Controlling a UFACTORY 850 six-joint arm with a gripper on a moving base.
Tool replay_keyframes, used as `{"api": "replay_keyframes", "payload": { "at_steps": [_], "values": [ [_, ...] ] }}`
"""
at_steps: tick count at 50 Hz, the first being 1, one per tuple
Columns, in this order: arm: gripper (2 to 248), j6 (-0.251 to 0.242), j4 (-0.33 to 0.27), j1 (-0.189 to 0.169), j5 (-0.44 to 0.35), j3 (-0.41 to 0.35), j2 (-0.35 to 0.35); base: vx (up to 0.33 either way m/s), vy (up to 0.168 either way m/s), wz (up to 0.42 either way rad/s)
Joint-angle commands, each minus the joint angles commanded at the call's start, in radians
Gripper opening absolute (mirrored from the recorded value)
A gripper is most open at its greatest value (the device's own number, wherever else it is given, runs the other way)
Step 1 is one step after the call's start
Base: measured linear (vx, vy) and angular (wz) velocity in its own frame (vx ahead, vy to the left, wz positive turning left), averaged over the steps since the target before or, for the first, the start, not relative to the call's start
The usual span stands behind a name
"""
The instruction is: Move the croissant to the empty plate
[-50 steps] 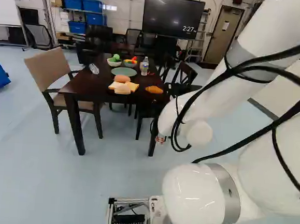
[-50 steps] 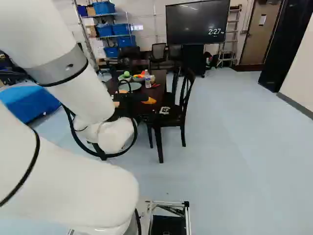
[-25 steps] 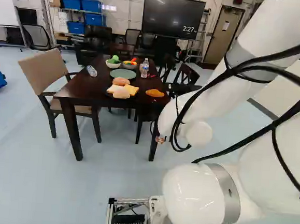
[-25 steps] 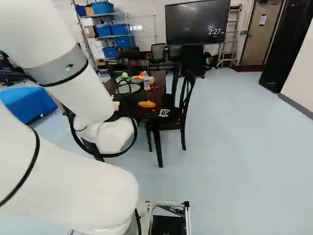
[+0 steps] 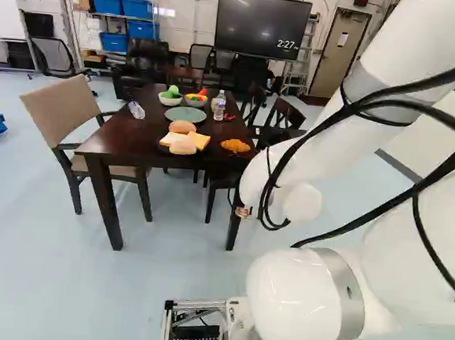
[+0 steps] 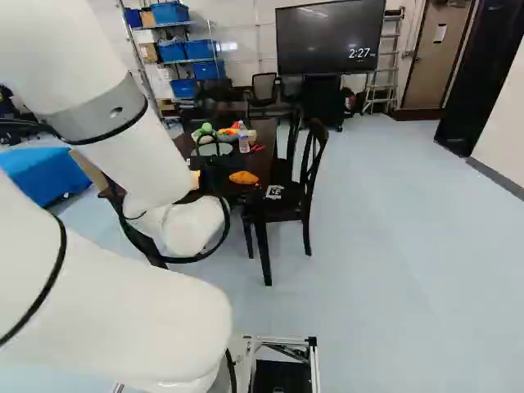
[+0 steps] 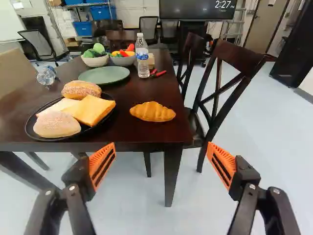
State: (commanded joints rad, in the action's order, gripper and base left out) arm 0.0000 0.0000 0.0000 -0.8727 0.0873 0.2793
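Two orange-padded fingers (image 7: 102, 164) of my black gripper (image 7: 161, 145) stand wide apart, holding nothing, short of the dark brown wooden table (image 7: 146, 90). The golden-brown, ridged croissant (image 7: 152, 112) lies on the table by its closest corner; the round green plate (image 7: 104, 75) sits farther back on it. Driving in too low, I could ram the table's near edge.

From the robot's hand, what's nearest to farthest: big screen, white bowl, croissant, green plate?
1. Croissant: ahead of the hand, near the table's edge
2. Green plate: farther along the table
3. White bowl: just past that plate
4. Screen: beyond the table
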Motion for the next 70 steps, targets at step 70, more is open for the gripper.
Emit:
{"api": "replay_keyframes", "payload": {
  "at_steps": [70],
  "values": [
    [247,0.000,-0.009,0.021,0.062,0.271,-0.158,0.000,0.000,0.000]
  ]
}}
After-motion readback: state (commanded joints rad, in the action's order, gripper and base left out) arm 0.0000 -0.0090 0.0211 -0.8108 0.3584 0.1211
